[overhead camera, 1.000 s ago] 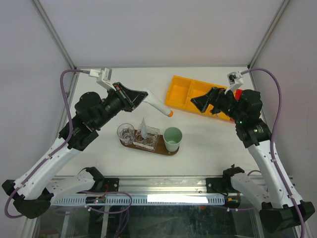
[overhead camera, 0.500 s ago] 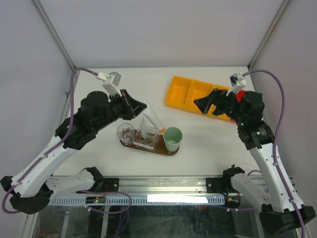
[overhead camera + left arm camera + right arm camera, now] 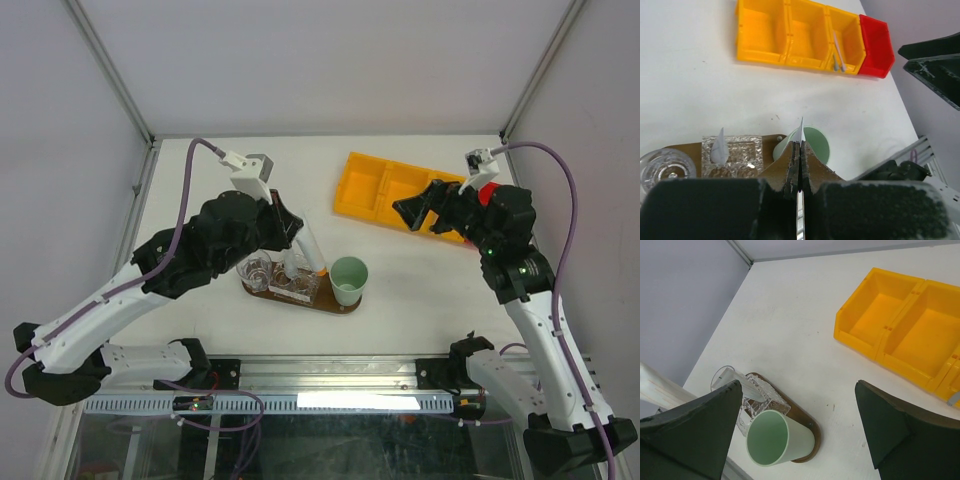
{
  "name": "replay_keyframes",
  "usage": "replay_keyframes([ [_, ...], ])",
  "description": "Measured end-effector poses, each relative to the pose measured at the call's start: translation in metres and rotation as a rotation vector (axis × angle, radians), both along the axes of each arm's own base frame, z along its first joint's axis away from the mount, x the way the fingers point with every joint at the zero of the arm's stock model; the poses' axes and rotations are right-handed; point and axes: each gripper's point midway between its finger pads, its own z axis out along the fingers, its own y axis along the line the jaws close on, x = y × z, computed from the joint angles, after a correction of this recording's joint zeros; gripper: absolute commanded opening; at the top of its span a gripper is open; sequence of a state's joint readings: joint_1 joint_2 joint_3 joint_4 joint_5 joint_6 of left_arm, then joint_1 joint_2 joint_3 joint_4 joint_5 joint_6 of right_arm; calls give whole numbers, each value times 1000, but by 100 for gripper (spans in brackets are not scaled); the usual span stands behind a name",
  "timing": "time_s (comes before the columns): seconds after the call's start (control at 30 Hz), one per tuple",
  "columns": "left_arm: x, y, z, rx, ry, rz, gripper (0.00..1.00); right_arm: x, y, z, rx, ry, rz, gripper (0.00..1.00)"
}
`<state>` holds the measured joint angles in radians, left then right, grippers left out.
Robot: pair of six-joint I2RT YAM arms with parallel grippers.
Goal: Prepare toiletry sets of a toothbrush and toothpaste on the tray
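The dark brown oval tray (image 3: 342, 305) lies at the near middle of the table. On it stand a round clear glass (image 3: 254, 270), a square clear glass (image 3: 293, 284) with a white tube (image 3: 289, 262) in it, and a mint-green cup (image 3: 348, 279). My left gripper (image 3: 298, 232) is shut on a white tube with an orange cap (image 3: 314, 256), slanting down between the square glass and the cup. In the left wrist view the gripper (image 3: 801, 145) pinches the tube (image 3: 801, 131) edge-on above the cup (image 3: 816, 144). My right gripper (image 3: 415, 210) is open and empty over the yellow bin; the right wrist view (image 3: 800, 435) shows the cup (image 3: 775, 437) and tray (image 3: 807, 426) between its fingers.
A yellow compartmented bin (image 3: 385, 190) with a red bin (image 3: 875, 37) at its end lies at the back right. A thin brush (image 3: 837, 52) lies in the last yellow compartment. Cage posts stand at the back corners.
My left arm has turned and come down, carrying the tube to the gap between square glass and cup. The right arm has barely moved.
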<state>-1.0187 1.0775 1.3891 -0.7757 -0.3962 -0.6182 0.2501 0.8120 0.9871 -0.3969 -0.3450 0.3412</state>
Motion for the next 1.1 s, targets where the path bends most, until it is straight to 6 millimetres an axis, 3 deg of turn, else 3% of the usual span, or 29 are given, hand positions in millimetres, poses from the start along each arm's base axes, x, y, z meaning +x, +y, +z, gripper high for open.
replay_keyframes([
  [0.2, 6, 8, -9, 74, -19, 45, 0, -1, -2, 0, 1, -5, -5, 99],
  [0.47, 10, -1, -31, 188, -21, 53, 0, -3, -4, -1, -4, -11, -10, 99],
  [0.7, 17, 1, -38, 235, -32, 88, 0, -4, -11, -1, -33, -20, -35, 99],
  [1.1, 24, 1, -68, 319, -55, 113, 0, -13, -22, 14, -47, -94, -71, 99],
])
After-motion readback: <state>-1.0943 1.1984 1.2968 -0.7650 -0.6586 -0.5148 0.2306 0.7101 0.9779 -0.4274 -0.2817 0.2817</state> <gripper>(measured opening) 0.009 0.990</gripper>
